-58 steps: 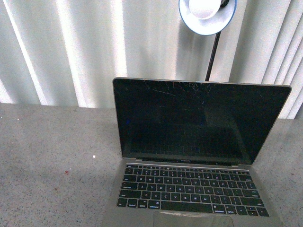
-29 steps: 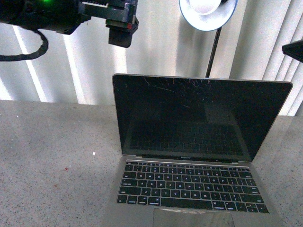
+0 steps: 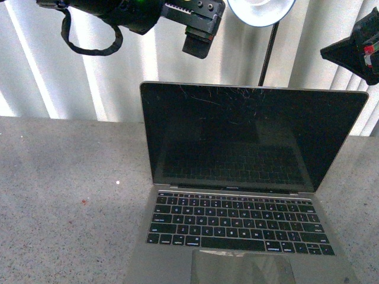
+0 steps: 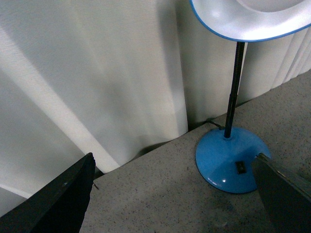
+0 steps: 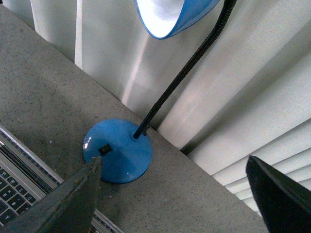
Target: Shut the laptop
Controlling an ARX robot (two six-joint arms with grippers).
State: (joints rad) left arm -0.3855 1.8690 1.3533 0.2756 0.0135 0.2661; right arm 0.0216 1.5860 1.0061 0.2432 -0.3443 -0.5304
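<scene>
Black jaws on our left gripper [image 3: 198,45] and right gripper [image 3: 360,52] stand spread wide, empty. Both arms have just swung in above the thin silver-grey laptop [image 3: 249,177], which sits open and untouched on the speckled grey table [image 3: 65,177]; we judge closing not yet begun.

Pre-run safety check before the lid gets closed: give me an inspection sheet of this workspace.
Surface: grey speckled table, a few small specks.
Job's things: laptop open, lid upright, screen dark and scratched.
Clutter: blue desk lamp behind the laptop, shade above the lid.
Grippers: left gripper and right gripper both open, empty, raised above the lid's top edge, not touching it.
Cables: black cable loop hangs from the left arm.
Surroundings: white vertical blinds behind the table.
</scene>
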